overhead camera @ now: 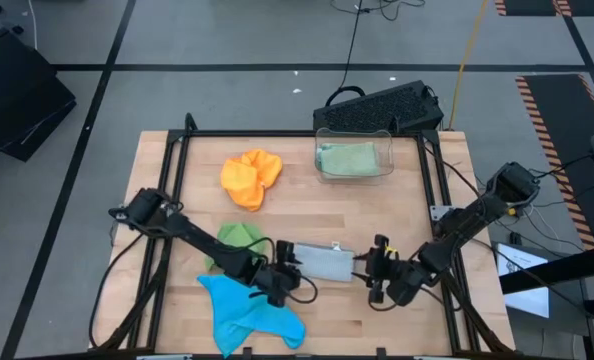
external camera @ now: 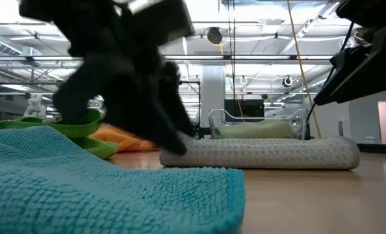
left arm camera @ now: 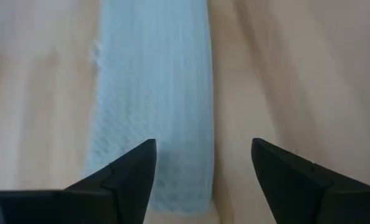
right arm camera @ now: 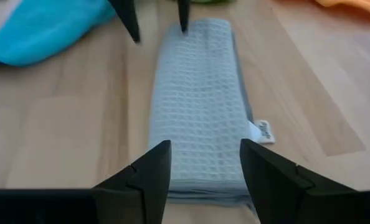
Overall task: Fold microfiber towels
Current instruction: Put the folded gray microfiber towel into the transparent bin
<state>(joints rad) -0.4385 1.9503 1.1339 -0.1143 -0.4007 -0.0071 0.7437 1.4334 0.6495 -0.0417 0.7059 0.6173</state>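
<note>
The folded grey towel [overhead camera: 324,261] lies flat near the tabletop's [overhead camera: 397,205] middle, between both hands. The left hand [overhead camera: 289,262] and the right hand [overhead camera: 374,268] stand spread at its two ends, gripping nothing.

I count five towels on the counter [overhead camera: 397,310]: one orange towel [overhead camera: 251,178], one bright green towel [overhead camera: 237,240], one blue towel [overhead camera: 247,310], one grey towel [overhead camera: 324,262] folded into a strip, and one pale green towel [overhead camera: 348,158] lying in the single clear bin [overhead camera: 355,131]. Two arms, so two claws: left claw [overhead camera: 286,268] and right claw [overhead camera: 376,269].
</note>
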